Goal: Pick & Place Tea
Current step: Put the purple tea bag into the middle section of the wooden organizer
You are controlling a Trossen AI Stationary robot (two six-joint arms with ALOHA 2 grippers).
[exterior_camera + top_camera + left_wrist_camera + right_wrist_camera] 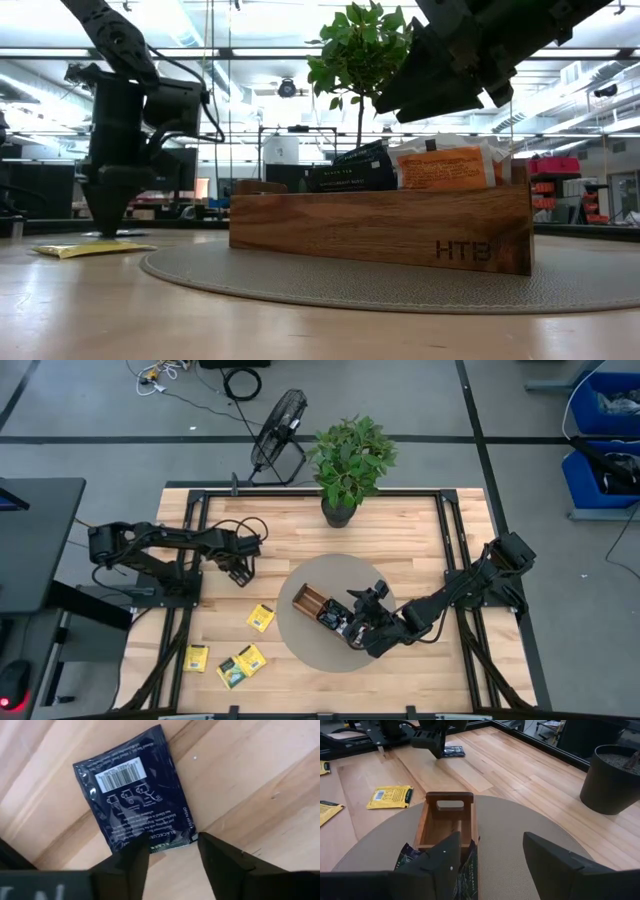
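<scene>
A dark navy tea sachet (135, 795) lies flat on the wood near the table's left side. My left gripper (170, 845) points down over its near edge, open, one finger at each side of that edge's end. It also shows in the high view (240, 572). Three yellow sachets (261, 617) (197, 658) (241, 665) lie flat on the table. The brown wooden tray (308, 600) sits on a round grey mat (300, 650). Orange and dark sachets (445, 168) stand upright in it. My right gripper (492, 840) hangs open above the tray's filled end (440, 80). My left gripper comes at the navy sachet from above, pointing down, at its bottom edge (167, 840). One finger (132, 855) overlaps the sachet's corner and the other stands just off the edge. Whether either finger touches the sachet, I cannot tell.
A potted plant (350, 460) stands at the table's far edge, its dark pot (612, 780) beyond the mat. A fan (278, 430) stands on the floor behind the table. Bare wood lies between the mat and the left arm. The tray's far compartment (445, 822) shows no sachets.
</scene>
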